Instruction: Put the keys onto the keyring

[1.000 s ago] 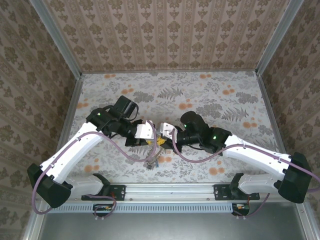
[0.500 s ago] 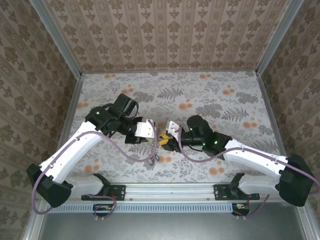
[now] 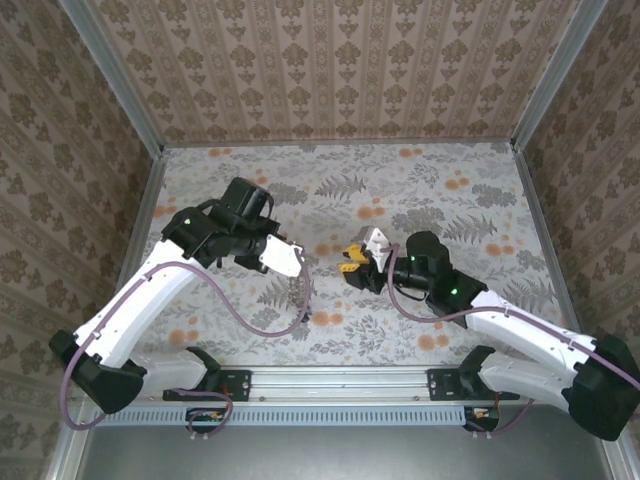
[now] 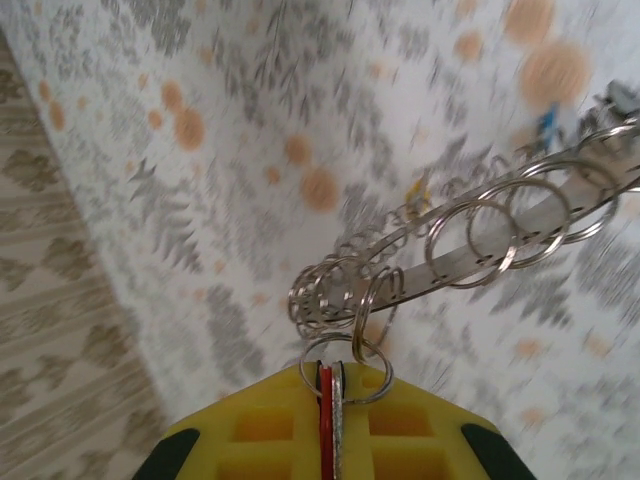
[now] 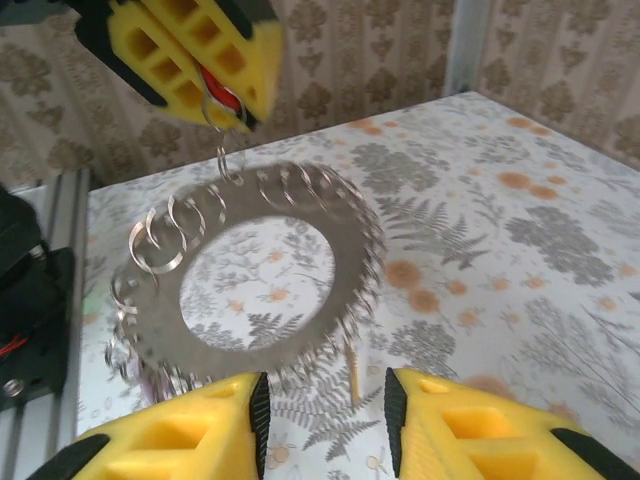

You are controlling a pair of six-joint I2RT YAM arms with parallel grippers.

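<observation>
My left gripper (image 4: 335, 368) is shut on a red-headed key (image 4: 325, 420) and a flat metal blade beside it, both on a small split ring. From that ring hangs the keyring (image 4: 480, 255), a wide flat silvery hoop carrying several small split rings. A blue key (image 4: 545, 122) shows blurred at its far side. From the right wrist the keyring (image 5: 345, 240) hangs below the left gripper (image 5: 230, 105). My right gripper (image 5: 325, 400) is open with nothing between its fingers, just short of the hoop. From above, the left gripper (image 3: 292, 264) and right gripper (image 3: 350, 263) face each other, the keyring (image 3: 300, 295) dangling between.
The floral tablecloth (image 3: 450, 200) covers the table, with patterned walls (image 3: 330, 70) on three sides. An aluminium rail (image 3: 330, 380) runs along the near edge by the arm bases. A thin brass-coloured piece (image 5: 352, 375) hangs from the hoop's near edge.
My right gripper has drawn back to the right, away from the keyring. The left gripper has risen a little to the back left, and the keyring swings freely beneath it.
</observation>
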